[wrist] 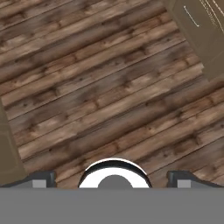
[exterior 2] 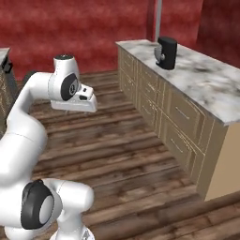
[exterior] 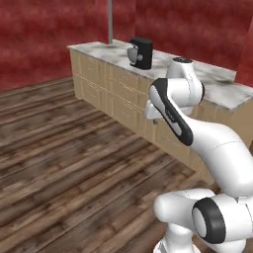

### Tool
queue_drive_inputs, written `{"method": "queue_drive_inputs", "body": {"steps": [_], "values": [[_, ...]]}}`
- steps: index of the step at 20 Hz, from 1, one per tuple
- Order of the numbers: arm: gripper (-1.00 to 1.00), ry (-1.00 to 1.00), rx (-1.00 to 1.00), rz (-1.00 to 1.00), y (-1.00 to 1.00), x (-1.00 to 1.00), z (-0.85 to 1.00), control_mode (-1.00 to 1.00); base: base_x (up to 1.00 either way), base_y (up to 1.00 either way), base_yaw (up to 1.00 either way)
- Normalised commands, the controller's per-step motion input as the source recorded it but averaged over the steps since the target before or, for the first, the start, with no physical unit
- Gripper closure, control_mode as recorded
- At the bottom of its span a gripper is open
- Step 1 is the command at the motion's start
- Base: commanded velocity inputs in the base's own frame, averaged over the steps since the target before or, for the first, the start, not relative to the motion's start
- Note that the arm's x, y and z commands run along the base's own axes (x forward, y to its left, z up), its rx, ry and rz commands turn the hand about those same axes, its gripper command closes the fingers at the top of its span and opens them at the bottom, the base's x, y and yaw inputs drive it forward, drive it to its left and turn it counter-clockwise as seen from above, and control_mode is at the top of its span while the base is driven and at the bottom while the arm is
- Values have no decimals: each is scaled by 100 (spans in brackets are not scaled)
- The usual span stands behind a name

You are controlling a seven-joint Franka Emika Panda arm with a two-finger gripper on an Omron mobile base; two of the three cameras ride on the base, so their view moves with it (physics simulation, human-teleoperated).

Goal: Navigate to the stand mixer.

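The stand mixer (exterior: 141, 53) is a small black machine with a silver-grey bowl under its head, standing on the marble counter top (exterior: 217, 86) towards its far end. From the other side the stand mixer (exterior 2: 166, 52) sits near the counter's (exterior 2: 206, 84) front edge, well ahead of the folded arm. In the hand view my gripper (wrist: 111, 181) looks straight down at the plank floor. Its dark fingertips (wrist: 41, 178) stand far apart, open, with nothing between them.
The counter is a long island with light wooden drawer fronts (exterior 2: 180, 117). A grey post (exterior: 109, 20) rises behind its far end against red walls. Open wooden floor (exterior: 64, 148) lies left of the island. Another cabinet (exterior 2: 4, 84) stands at the far left.
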Motion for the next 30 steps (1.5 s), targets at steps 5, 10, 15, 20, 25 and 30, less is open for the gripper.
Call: {"method": "queue_drive_inputs", "body": {"steps": [5,10,15,20,25,30], "values": [[-100,0,0,0,0,0,0,100,100,58,-30],[-100,0,0,0,0,0,0,100,100,56,-30],[-100,0,0,0,0,0,0,100,100,49,-28],[-100,0,0,0,0,0,0,100,100,44,-27],[-100,0,0,0,0,0,0,100,100,31,-24],[-100,0,0,0,0,0,0,100,100,35,-34]]}}
